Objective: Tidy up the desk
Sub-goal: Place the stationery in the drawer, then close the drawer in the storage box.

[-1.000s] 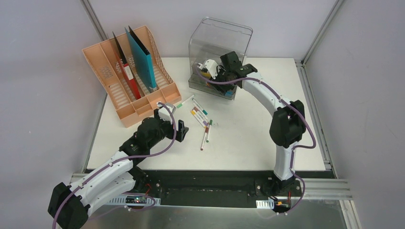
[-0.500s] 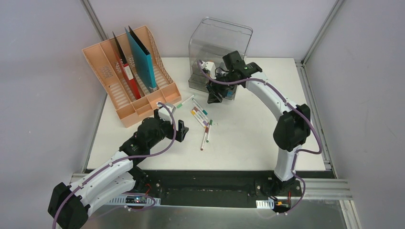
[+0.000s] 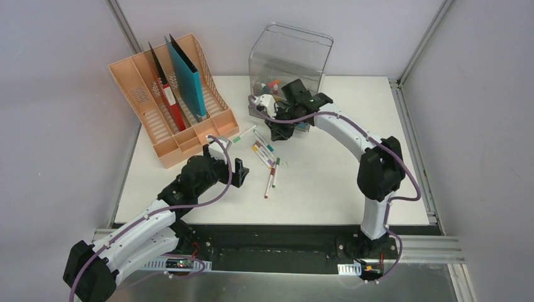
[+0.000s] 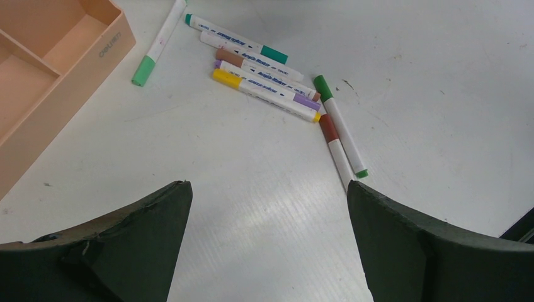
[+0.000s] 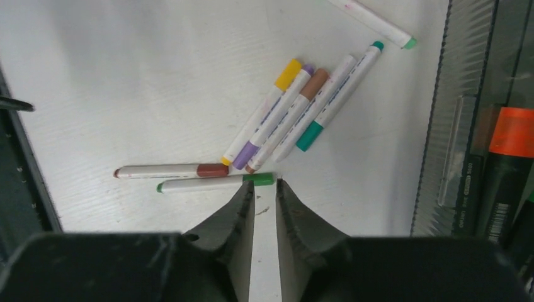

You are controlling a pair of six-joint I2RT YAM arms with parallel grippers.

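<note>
Several markers [image 3: 265, 153] lie loose in the middle of the white desk [image 3: 340, 182]; they also show in the left wrist view [image 4: 264, 88] and the right wrist view [image 5: 296, 113]. My right gripper [image 3: 276, 130] hangs above the desk just in front of the clear grey drawer box [image 3: 289, 56]. Its jaws stand a narrow slit apart with nothing between them, tips [image 5: 265, 184] over a green-capped marker [image 5: 217, 182]. My left gripper [image 3: 242, 170] is open and empty, low over bare desk [image 4: 267, 189], near the markers.
A peach file rack [image 3: 165, 135] with a red folder [image 3: 165, 94] and a teal folder [image 3: 187, 75] stands at the back left. The drawer box's open drawer [image 5: 466, 126] holds markers, one orange-capped [image 5: 513, 132]. Walls and frame posts enclose the desk.
My right gripper has come out of the drawer box and moved down and left over the desk toward the loose markers. The left arm has not moved.
</note>
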